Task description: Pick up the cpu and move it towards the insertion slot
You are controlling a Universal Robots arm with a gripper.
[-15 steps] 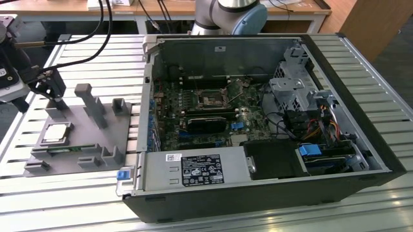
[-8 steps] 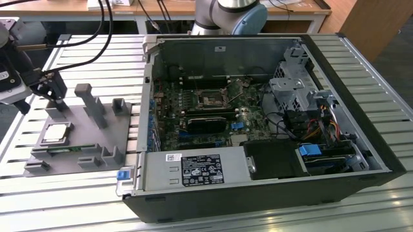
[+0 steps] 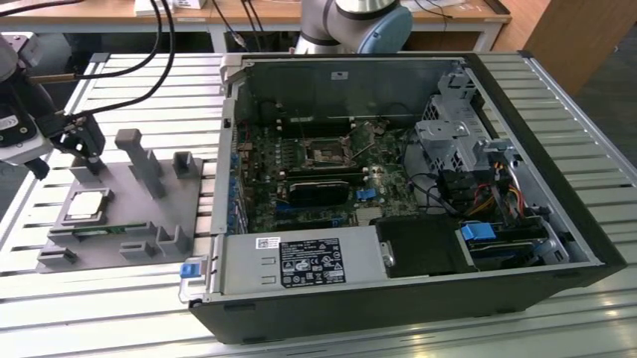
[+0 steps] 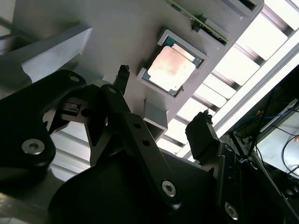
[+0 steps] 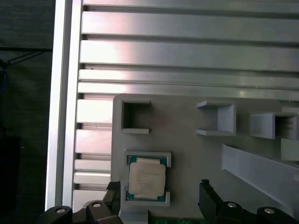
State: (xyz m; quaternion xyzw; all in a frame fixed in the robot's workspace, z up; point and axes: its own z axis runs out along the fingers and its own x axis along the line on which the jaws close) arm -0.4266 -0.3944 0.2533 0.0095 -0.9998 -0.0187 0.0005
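No print can be read; the black rectangular label (image 3: 310, 262) on the grey metal power-supply box (image 3: 249, 270) carries only tiny, illegible marks.

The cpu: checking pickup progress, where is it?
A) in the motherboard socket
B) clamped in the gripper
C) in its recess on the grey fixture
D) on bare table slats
C: the cpu sits in a recess of the grey fixture, with the gripper open.
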